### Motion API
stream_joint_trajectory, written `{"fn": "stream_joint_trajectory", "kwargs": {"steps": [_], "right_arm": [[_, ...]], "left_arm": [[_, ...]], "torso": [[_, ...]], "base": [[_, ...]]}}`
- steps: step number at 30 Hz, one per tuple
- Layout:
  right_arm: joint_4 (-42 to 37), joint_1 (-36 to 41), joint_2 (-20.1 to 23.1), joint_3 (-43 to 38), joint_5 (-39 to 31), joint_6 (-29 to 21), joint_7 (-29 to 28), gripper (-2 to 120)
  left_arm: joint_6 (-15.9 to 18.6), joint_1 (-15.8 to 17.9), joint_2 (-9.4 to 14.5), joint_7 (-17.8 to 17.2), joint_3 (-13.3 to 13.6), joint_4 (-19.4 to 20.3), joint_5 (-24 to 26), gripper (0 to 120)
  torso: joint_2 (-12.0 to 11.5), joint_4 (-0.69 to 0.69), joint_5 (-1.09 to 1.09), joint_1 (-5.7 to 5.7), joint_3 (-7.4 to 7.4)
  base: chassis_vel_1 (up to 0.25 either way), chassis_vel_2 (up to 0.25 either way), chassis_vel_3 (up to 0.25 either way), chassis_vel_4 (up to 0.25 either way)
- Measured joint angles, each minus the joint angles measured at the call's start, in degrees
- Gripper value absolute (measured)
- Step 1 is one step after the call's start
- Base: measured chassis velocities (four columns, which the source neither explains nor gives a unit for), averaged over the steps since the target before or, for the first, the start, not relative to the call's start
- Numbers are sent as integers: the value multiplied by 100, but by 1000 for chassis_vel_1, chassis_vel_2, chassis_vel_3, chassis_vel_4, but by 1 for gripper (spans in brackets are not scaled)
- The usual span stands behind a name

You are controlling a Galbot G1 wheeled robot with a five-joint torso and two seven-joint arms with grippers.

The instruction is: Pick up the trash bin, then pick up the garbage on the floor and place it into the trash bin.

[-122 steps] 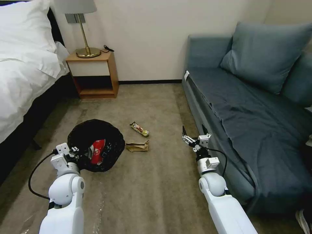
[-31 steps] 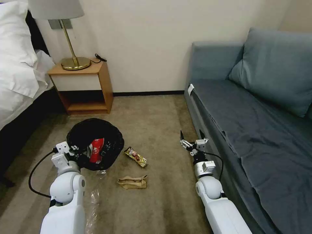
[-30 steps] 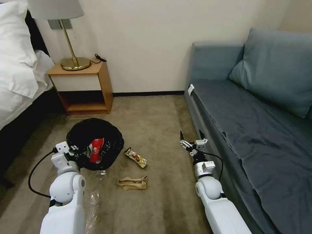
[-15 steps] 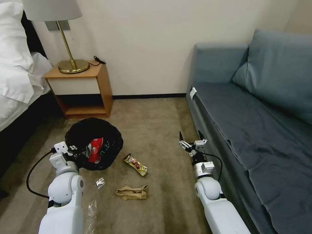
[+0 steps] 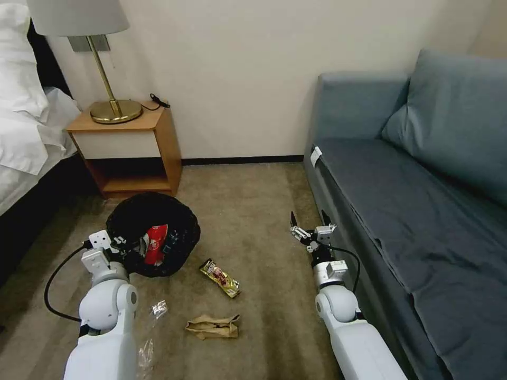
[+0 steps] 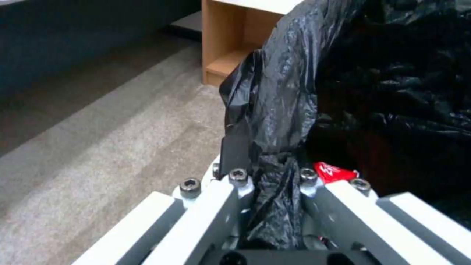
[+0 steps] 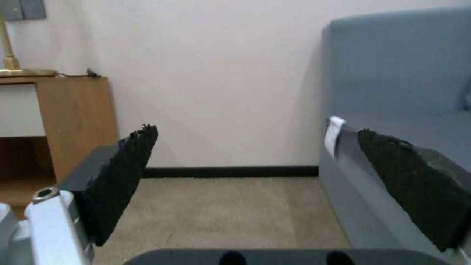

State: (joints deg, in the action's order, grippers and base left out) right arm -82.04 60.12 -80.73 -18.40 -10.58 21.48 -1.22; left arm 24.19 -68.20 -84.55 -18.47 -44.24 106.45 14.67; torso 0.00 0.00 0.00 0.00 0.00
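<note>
Left gripper (image 5: 119, 244) clamped on the black bag rim of the trash bin (image 5: 153, 232), carrying it near the nightstand (image 5: 127, 148) so litter can go in, right gripper (image 5: 308, 227) spread empty beside the sofa (image 5: 401, 211), gold snack wrapper (image 5: 219, 277) and brown paper bag (image 5: 212, 326) on carpet just past the bin.

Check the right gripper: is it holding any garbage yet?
No, the right gripper is open with nothing between its pads, just bare carpet beyond.
</note>
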Motion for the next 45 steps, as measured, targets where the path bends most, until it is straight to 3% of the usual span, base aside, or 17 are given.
{"fn": "stream_joint_trajectory", "kwargs": {"steps": [11,19,26,28,34,39,42,45], "right_arm": [[0,-636,535,679,87,-39,283,100],[199,-2069,1677,1980,-618,-295,1784,100],[359,-2579,2054,2696,-983,-364,2377,100],[530,-3084,2225,3440,-1245,-496,3042,100],[747,-3644,2150,4458,-1663,-662,3463,100],[1208,-4579,1929,5977,-1891,-943,3841,100],[1304,-4755,1897,6341,-1913,-1065,4012,100],[1503,-4934,1766,6874,-1929,-1564,4743,100]], "left_arm": [[-20,18,-49,-9,-6,-32,-38,2],[-26,30,-152,-9,-13,-41,-155,2],[-32,24,-194,-7,-11,-41,-200,2],[-45,10,-234,-8,-13,-41,-246,2],[-57,-25,-269,-22,-48,-27,-280,2],[-58,-91,-267,-31,-124,65,-279,2],[-58,-112,-268,-30,-147,95,-270,2],[-66,-158,-267,-31,-184,102,-254,2]], "torso": [[0,0,0,0,0],[0,1,-2,0,-1],[0,-1,0,0,0],[0,-1,0,0,0],[-1,0,0,0,0],[-1,2,-2,0,0],[-1,1,0,0,0],[-1,-1,-1,0,0]], "base": [[-17,16,18,-16],[0,0,0,0],[0,0,0,0],[0,0,0,0],[0,0,0,0],[0,0,0,0],[0,0,0,0],[0,0,0,0]]}}
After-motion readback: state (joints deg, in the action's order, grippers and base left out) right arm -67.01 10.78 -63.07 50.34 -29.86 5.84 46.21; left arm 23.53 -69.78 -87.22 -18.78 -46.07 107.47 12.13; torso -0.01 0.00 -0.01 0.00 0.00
